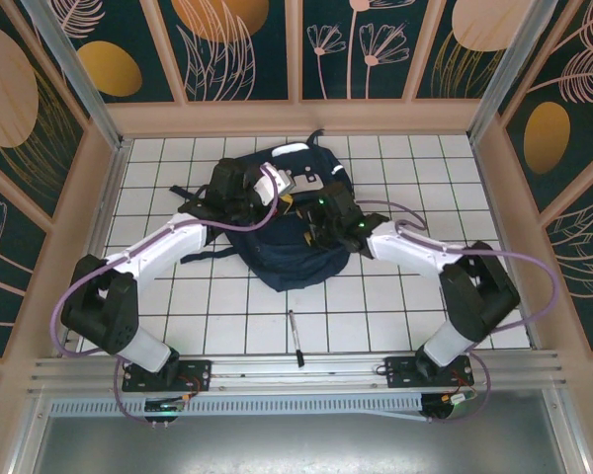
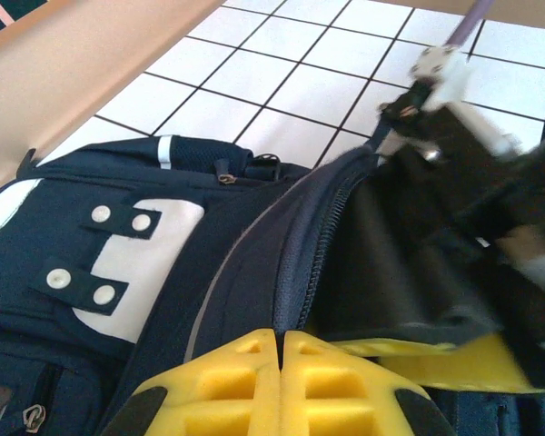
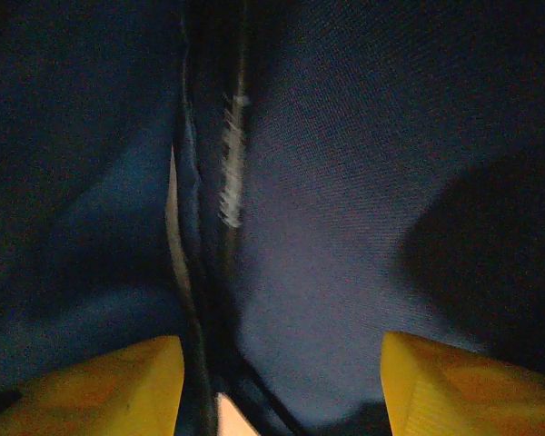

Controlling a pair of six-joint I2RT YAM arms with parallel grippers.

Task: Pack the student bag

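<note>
Holding the bag (image 1: 292,259) open, mid-table
My left gripper (image 2: 280,381) is clamped shut on the zip rim (image 2: 322,245); right gripper (image 3: 274,363) hangs spread close over the fabric, holding nothing. Next, I reckon: push it further in, close it.

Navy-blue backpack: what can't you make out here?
Contents of the navy-blue fabric backpack: top view, the left arm and right arm cover the opening; right wrist view, dark, blurred.
Whether the shut left tool pinches the zipper edge: left wrist view, its own fingers hide it.
Thin dark stick: top view, too small to tell if pen or marker.
</note>
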